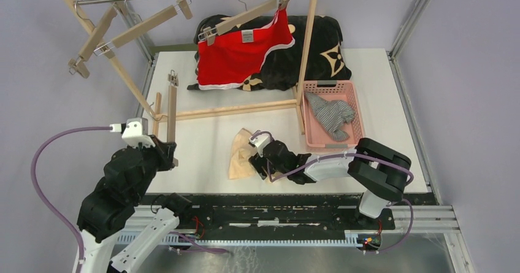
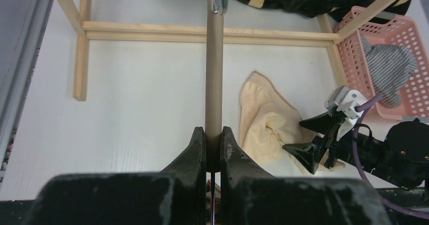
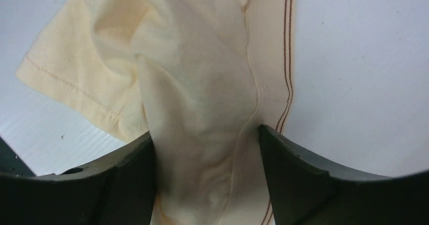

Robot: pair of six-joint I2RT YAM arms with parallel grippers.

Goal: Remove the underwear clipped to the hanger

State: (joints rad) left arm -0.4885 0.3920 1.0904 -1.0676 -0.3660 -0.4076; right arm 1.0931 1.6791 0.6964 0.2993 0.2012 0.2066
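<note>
Right gripper (image 1: 257, 156) spread wide, straddling bunched fold of beige underwear (image 1: 240, 156) on counter (image 1: 202, 138). Left gripper (image 2: 213, 144) pinching hanger (image 2: 214, 73). Tip to self: press down, close on thick ridge not thin hem. Red underwear (image 1: 242, 55) clipped on rack, striped underwear (image 1: 331, 113) in basket (image 1: 352, 89).

Pale lilac-grey walls (image 1: 368, 3) enclose a white bench (image 1: 202, 144), with aluminium posts (image 1: 409, 18) rising at its far corners under soft, even light.
</note>
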